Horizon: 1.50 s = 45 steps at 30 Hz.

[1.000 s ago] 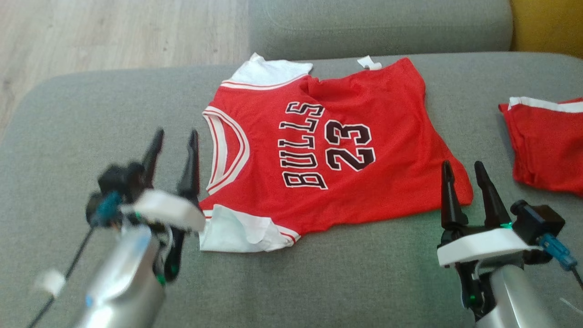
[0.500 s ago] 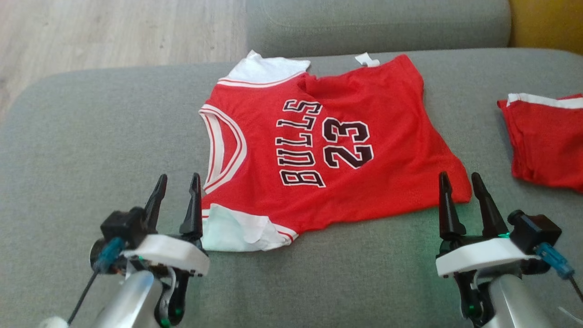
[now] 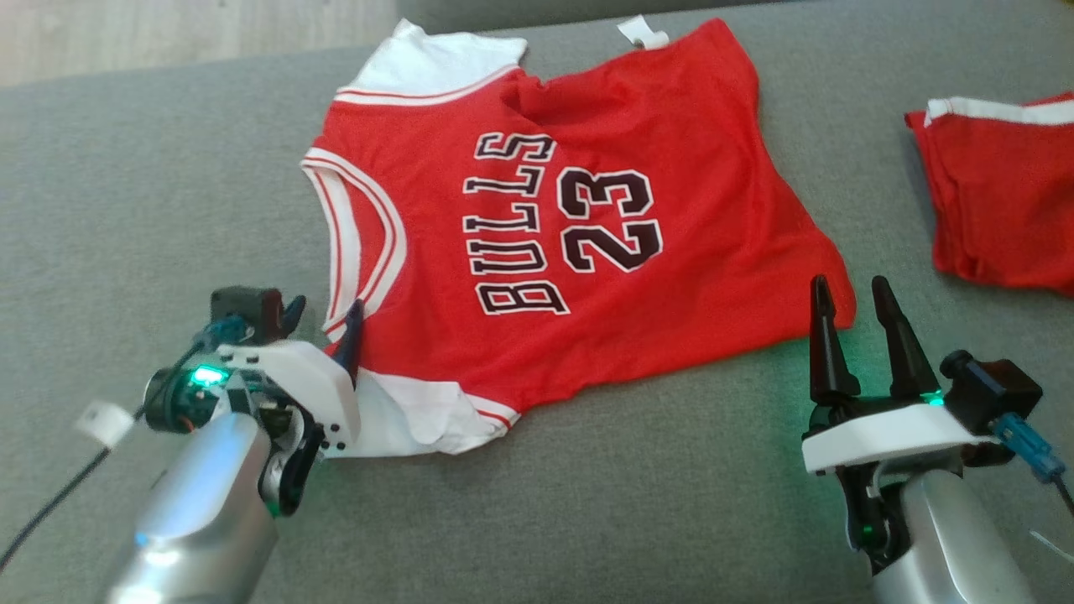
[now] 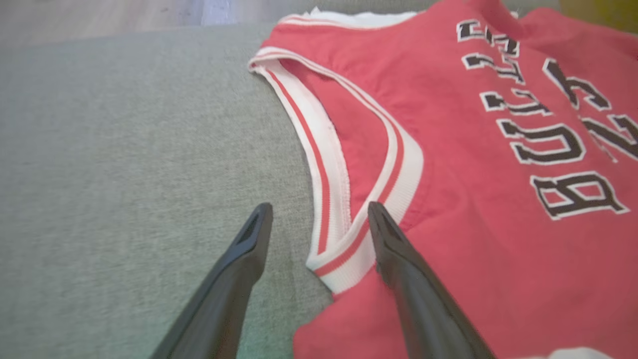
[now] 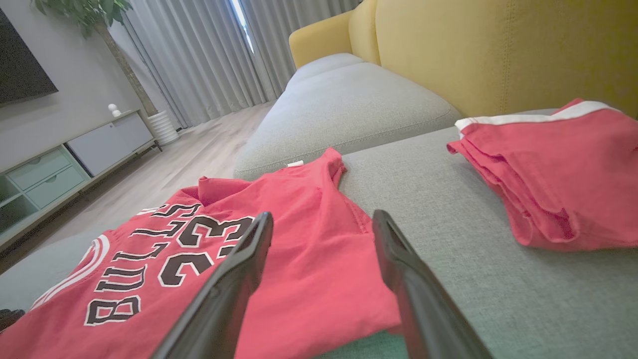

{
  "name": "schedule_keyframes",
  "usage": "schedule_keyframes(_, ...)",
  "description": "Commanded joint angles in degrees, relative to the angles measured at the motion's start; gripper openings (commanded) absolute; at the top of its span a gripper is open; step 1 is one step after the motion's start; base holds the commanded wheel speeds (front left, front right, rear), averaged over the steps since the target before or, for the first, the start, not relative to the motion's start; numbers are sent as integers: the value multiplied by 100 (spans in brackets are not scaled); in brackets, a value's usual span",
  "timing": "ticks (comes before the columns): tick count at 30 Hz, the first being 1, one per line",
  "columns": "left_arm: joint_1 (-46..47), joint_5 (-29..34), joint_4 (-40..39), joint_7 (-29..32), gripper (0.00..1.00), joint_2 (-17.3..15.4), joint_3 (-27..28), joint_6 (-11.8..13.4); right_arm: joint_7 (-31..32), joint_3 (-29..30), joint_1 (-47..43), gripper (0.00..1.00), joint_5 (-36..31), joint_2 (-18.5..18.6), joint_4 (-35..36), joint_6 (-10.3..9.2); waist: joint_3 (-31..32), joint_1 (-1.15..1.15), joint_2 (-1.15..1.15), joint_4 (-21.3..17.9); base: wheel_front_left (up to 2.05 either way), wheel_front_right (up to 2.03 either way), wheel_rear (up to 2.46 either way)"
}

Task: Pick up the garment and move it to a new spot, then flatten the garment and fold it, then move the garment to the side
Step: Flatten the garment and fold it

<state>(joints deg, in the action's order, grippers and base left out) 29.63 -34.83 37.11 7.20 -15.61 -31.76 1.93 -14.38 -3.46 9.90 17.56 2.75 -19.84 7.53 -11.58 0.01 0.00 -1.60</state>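
Head view: the grey sofa carries everything, and the red Bulls jersey lies spread across its seat, print up, neck toward the left, white sleeves rumpled. Folded red shorts sit well apart on the right. Left gripper, jaws wide and empty, straddles the collar edge. Right gripper, also wide and empty, hovers at the hem corner. The danger, I'd say: close here and the left may pinch only the top layer of the neck trim, so the jersey balloons open on the lift. It could also snag the sofa fabric underneath.
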Motion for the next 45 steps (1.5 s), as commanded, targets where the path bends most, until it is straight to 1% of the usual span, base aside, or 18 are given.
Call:
schedule_keyframes(1,303,-37,-49,97,100,-197,124,-50,-62,-140,194,100,-10,13,199,-4,-92,-1,0,-84,0,0,0)
schedule_keyframes(6,508,-90,239,372,100,-227,55,-213,-62,-135,250,100,1,13,188,-4,-198,-1,0,-185,0,0,0)
schedule_keyframes(10,636,-119,400,593,100,-245,7,-267,-62,-144,282,100,19,13,200,-4,-259,-1,0,-252,0,0,0)
schedule_keyframes(11,661,-138,444,687,81,-244,-12,-292,-62,-150,289,100,22,13,203,-4,-273,-1,0,-266,0,0,0)
schedule_keyframes(12,698,-151,476,766,0,-250,-26,-319,-62,-159,298,100,25,13,207,-4,-289,-1,0,-283,0,0,0)
schedule_keyframes(17,976,-166,583,817,0,-371,21,-361,-62,-221,371,100,63,13,222,-4,-369,-1,0,-390,0,0,0)
schedule_keyframes(22,1446,-118,633,570,0,-526,147,-368,-62,-297,445,100,108,13,254,-4,-503,-1,0,-508,0,0,0)
schedule_keyframes(31,2636,73,941,131,0,-803,306,-412,-62,-445,620,100,184,13,320,-4,-842,-1,0,-764,0,0,0)
schedule_keyframes(34,2986,125,1150,11,0,-820,317,-435,-62,-481,654,100,209,13,337,-4,-921,-1,0,-819,0,0,0)
schedule_keyframes(37,3190,141,1382,-30,0,-763,287,-480,-62,-486,661,100,221,13,346,-4,-944,-1,0,-836,0,0,0)
schedule_keyframes(38,3220,131,1460,-32,73,-737,282,-491,-62,-477,659,100,224,13,347,-4,-942,-1,0,-830,0,0,0)
schedule_keyframes(39,3238,135,1525,-48,100,-715,263,-508,-62,-462,653,100,223,13,348,-4,-937,-1,0,-815,0,0,0)
schedule_keyframes(45,3091,155,1753,-274,100,-628,143,-632,-62,-416,610,100,192,13,301,-4,-815,-1,0,-662,0,0,0)
